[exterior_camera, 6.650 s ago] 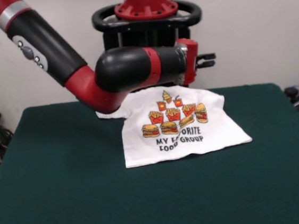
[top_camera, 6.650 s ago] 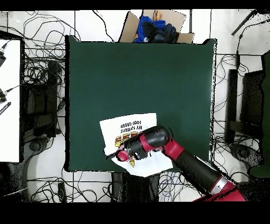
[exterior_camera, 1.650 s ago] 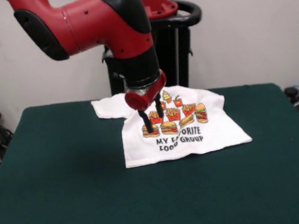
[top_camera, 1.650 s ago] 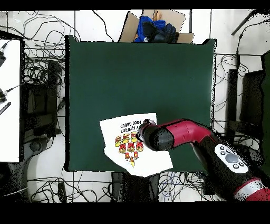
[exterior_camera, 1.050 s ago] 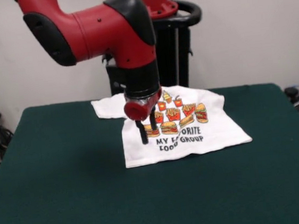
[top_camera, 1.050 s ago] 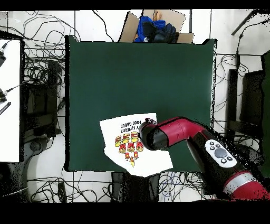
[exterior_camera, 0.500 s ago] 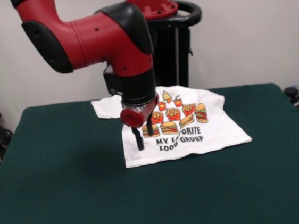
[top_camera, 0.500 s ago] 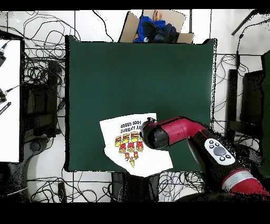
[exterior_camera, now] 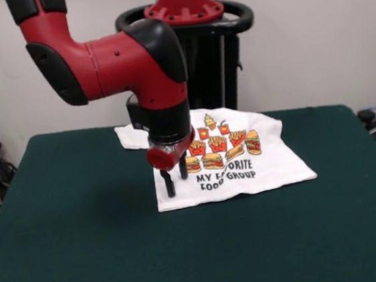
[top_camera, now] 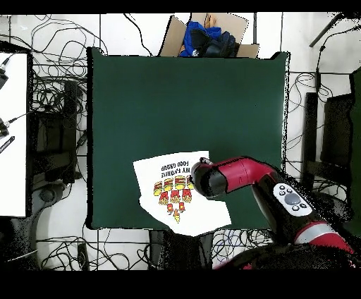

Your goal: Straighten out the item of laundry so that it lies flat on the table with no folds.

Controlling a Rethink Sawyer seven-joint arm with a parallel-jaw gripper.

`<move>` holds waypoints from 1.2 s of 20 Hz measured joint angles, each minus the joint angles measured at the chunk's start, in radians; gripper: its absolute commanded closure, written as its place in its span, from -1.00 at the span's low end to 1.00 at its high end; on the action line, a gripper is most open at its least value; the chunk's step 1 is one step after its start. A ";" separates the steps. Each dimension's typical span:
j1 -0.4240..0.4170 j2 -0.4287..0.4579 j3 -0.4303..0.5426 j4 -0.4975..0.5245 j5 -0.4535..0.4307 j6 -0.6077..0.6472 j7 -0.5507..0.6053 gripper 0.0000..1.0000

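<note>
The white T-shirt (exterior_camera: 227,157) carries black capital lettering below its printed burgers and fries. A wrinkle breaks the words, so the front view reads "MY F…ORITE" above "FOOD GROUP". In the overhead view the lettering is upside down but legible.

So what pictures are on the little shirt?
The white shirt has burgers, fries and drinks in red and orange, with black words underneath. The front view shows it best.

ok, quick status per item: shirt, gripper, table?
T-shirt: print side up, mostly spread; one sleeve sticks out, the opposite side looks folded in.
Gripper: open, fingers pointing down over the shirt's edge beside the print; contact unclear, nothing held.
Table: green top, shirt lying near the robot's side.
</note>
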State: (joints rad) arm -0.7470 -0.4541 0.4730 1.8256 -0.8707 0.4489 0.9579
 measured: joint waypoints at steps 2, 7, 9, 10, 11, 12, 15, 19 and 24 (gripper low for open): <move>0.002 0.003 -0.001 -0.004 0.001 0.002 0.000 -1.00; 0.012 0.002 -0.003 -0.014 0.005 0.024 0.000 -1.00; 0.018 0.003 -0.004 -0.020 0.009 0.040 0.000 -1.00; 0.019 0.003 -0.004 -0.022 0.010 0.043 0.000 -1.00; 0.021 0.003 -0.004 -0.024 0.012 0.048 0.000 -1.00; 0.022 0.003 -0.004 -0.026 0.013 0.053 0.000 -1.00; 0.024 0.004 -0.005 -0.028 0.016 0.058 0.000 -1.00; 0.017 0.006 -0.004 -0.028 0.032 0.058 0.000 -1.00; -0.016 0.017 -0.002 -0.028 0.101 0.057 0.000 -1.00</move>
State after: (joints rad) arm -0.7633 -0.4370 0.4707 1.7971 -0.7692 0.5060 0.9579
